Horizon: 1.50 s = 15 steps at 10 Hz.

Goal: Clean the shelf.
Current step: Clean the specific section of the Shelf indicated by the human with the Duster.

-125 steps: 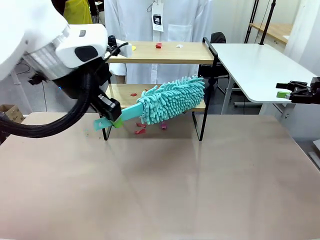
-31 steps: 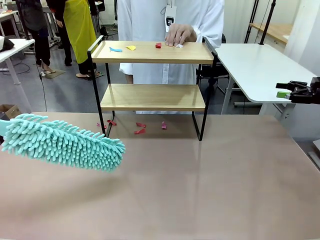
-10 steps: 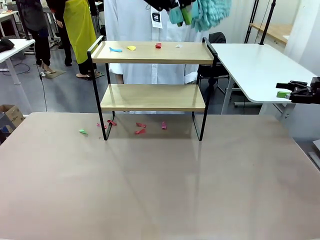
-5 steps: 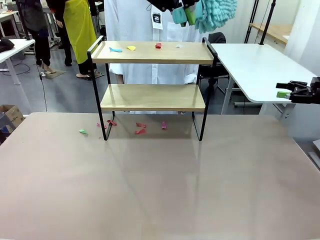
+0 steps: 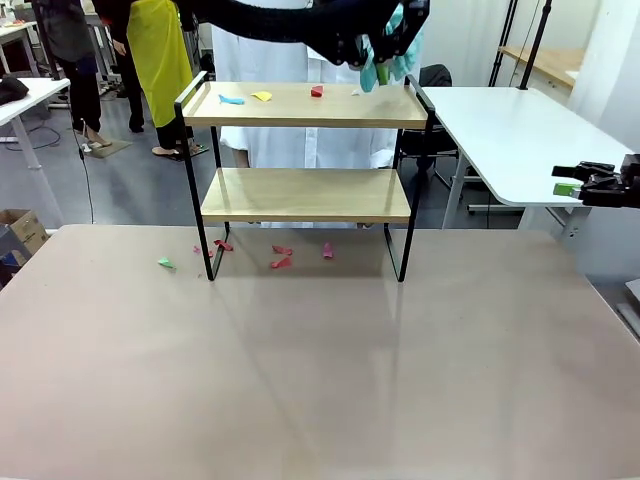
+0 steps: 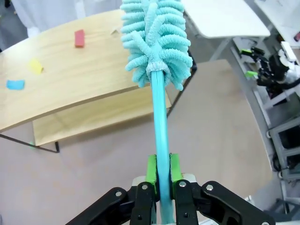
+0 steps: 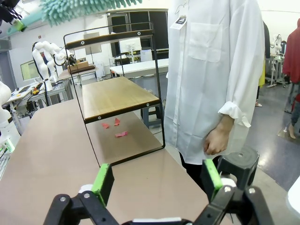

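Counter [image 5: 320, 380]: one, beige, nearest the camera; it carries the shelf at the middle of its far edge.
Right tool [image 7: 157, 177]: fingers wide apart, nothing between the two green pads; it hangs off the counter's right side, beside one white table [image 5: 510, 130].
Green scrap [image 5: 166, 263]: one, on the counter just left of the shelf's left foot.
Red scraps [image 5: 280, 263]: five by my count, on the counter under the shelf and just in front of it; the leftmost is tiny and hard to make out.
Shelf [image 5: 305, 195]: one, upright, with two wooden boards in a black frame and two raised side rails.
Top board: four scraps in a row, left to right: one blue scrap [image 5: 231, 99], one yellow scrap [image 5: 262, 96], one red scrap [image 5: 317, 91], one white scrap [image 5: 357, 92].
Duster [image 6: 157, 37]: one, teal, with a thin handle and a fluffy head; the head is over the top board's right end, and I cannot tell whether it touches.
Left tool [image 6: 161, 171]: clamped on the duster's handle, both green pads pressed against it, above the shelf.
Person [image 7: 211, 70]: one in a white coat, standing close behind the shelf, one hand [image 7: 215, 140] hanging down.
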{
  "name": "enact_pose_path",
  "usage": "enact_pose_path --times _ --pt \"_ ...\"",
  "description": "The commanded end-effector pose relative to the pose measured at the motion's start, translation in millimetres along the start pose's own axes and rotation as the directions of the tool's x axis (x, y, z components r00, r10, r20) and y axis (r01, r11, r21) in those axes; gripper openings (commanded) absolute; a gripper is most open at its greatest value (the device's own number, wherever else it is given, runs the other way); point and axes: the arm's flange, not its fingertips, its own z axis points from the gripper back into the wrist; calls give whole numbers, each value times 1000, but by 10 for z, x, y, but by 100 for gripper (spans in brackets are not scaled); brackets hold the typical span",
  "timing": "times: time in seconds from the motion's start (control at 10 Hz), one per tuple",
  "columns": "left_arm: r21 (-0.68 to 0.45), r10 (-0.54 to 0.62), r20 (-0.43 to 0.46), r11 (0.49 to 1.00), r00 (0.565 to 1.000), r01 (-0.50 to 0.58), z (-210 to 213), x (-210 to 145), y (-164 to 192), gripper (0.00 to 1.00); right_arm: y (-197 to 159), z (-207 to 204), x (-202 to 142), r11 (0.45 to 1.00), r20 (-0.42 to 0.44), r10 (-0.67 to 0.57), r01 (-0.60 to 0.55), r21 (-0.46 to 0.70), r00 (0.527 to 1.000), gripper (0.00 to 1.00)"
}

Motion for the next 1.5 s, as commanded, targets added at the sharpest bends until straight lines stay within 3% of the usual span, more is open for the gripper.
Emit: enact_pose_path --times 0.0,0.2,0.5,0.9,1.4 --pt "2 26 -20 1000 999 -26 -132 53 -77 13 8 -25 25 1000 -1 4 -4 2 1000 100" --pt "-29 35 -57 999 998 -36 -252 108 -72 13 8 -25 25 1000 -1 4 -4 2 1000 100" --pt "13 82 -141 997 987 -81 -423 109 -95 13 8 -25 25 1000 -1 4 -4 2 1000 100" --pt "61 122 -175 992 977 -113 -539 73 -123 13 8 -25 25 1000 -1 4 -4 2 1000 100" --pt "169 179 -186 974 966 -148 -279 178 321 13 8 -25 25 1000 -1 4 -4 2 1000 100"
